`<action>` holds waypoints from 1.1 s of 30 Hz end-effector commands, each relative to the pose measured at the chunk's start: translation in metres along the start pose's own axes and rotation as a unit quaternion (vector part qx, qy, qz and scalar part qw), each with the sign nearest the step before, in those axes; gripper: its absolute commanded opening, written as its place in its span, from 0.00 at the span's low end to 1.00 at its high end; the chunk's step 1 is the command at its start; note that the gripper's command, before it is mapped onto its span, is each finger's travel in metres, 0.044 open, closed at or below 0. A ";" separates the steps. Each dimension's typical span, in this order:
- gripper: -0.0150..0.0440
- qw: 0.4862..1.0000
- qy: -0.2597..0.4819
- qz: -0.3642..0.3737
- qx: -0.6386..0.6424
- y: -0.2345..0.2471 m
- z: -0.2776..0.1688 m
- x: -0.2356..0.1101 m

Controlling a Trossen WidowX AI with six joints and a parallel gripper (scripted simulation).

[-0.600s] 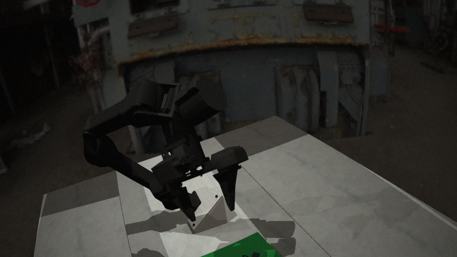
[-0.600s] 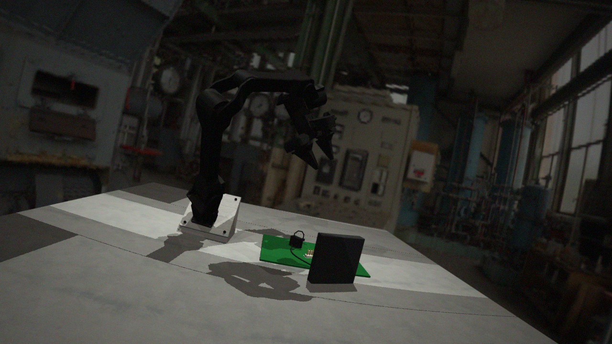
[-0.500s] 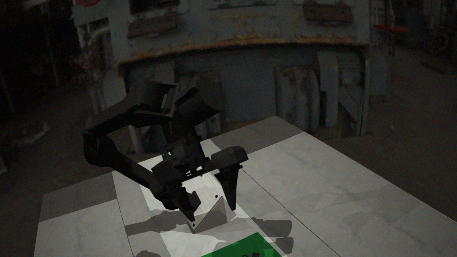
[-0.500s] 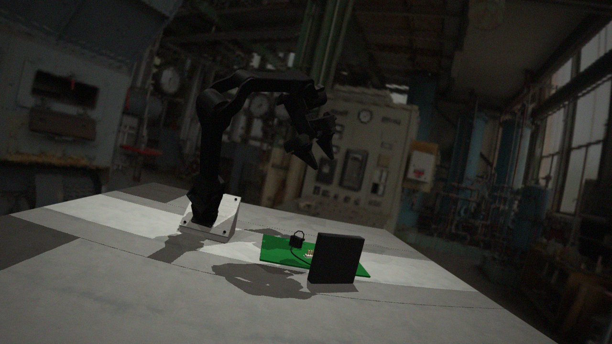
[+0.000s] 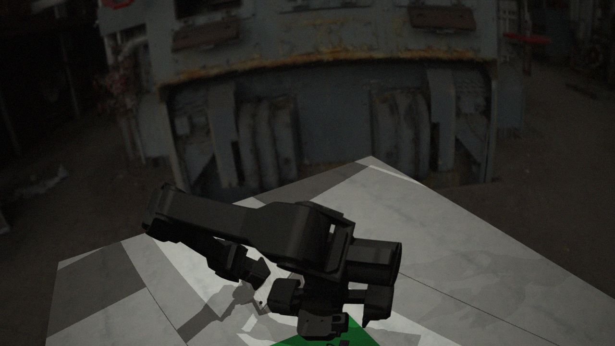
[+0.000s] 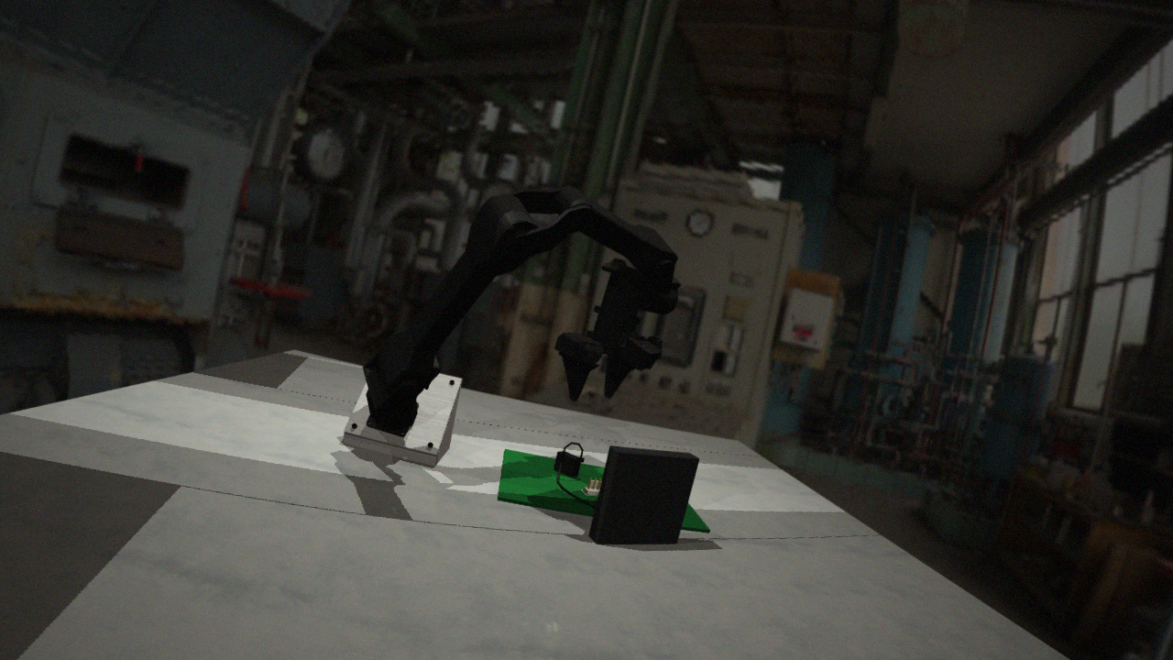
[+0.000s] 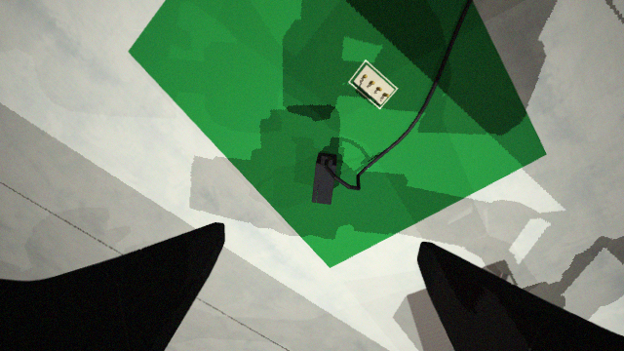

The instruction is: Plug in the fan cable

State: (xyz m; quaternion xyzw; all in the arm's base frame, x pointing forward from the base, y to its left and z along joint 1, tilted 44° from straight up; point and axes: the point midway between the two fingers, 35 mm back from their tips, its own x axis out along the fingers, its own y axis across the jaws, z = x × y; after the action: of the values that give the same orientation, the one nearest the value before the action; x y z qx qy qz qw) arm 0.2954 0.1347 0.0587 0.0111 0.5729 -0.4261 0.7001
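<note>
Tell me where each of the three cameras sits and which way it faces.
Top: high in front of the arm, looking down over the table toward rusty machinery; shows the arm and a corner of the green board.
Exterior: off the table's side, showing the whole arm, its open tool, the board and the black fan.
Wrist: on the tool, facing down at the fan header and loose plug; both fingers show.
Shared: exterior and wrist both show plug and cable.

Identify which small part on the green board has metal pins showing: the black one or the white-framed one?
The white-framed header: four gold pins sit in it. The black plug lies apart, cable attached.
</note>
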 end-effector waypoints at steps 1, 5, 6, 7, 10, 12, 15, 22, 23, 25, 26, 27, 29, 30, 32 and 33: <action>1.00 0.998 0.054 -0.025 0.015 0.003 -0.006 0.015; 1.00 0.998 0.054 -0.025 0.015 0.003 -0.006 0.015; 1.00 0.998 0.054 -0.025 0.015 0.004 -0.005 0.018; 1.00 0.998 0.054 -0.025 0.015 0.004 -0.005 0.022; 1.00 0.998 0.054 -0.025 0.015 0.003 -0.001 0.045; 1.00 0.998 0.054 -0.025 0.015 0.001 0.002 0.066; 1.00 0.998 0.053 -0.026 0.015 0.000 0.003 0.076; 1.00 0.998 0.053 -0.026 0.015 0.000 0.004 0.083; 1.00 0.998 0.053 -0.026 0.015 0.000 0.004 0.085; 1.00 0.998 0.053 -0.026 0.015 0.000 0.005 0.088; 1.00 0.998 0.053 -0.026 0.015 -0.001 0.005 0.090; 1.00 0.998 0.053 -0.026 0.015 -0.001 0.005 0.091; 1.00 0.998 0.053 -0.026 0.015 -0.001 0.006 0.094; 1.00 0.998 0.053 -0.026 0.015 -0.001 0.006 0.096; 1.00 0.998 0.053 -0.026 0.015 -0.001 0.006 0.099; 1.00 0.998 0.053 -0.026 0.015 -0.001 0.007 0.101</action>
State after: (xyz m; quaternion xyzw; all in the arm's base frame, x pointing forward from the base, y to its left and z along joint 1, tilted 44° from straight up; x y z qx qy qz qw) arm 0.2984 0.0759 -0.0167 0.0343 0.6028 -0.4515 0.6570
